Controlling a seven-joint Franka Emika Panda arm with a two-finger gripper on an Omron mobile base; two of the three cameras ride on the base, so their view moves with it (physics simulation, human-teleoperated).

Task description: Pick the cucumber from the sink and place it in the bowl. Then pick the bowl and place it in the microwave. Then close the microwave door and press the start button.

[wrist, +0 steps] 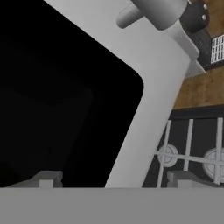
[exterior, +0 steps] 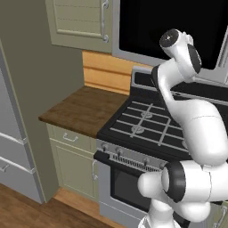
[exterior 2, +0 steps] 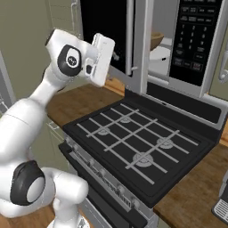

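Two spread fingertips (wrist: 48, 178) — gripper (wrist: 114, 180) facing microwave door (wrist: 65, 92), bowl (exterior 2: 155, 40) inside microwave (exterior 2: 196, 44)

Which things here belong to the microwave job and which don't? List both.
Job: microwave, microwave door swung open, bowl inside, open gripper at the door.
Not the job: stove, wooden counter, green cabinets.

Glossy white arm (exterior: 196, 129) of rounded, bulbous segments, black bands at its joints, dark round caps, pale boxy hand (exterior 2: 102, 59).
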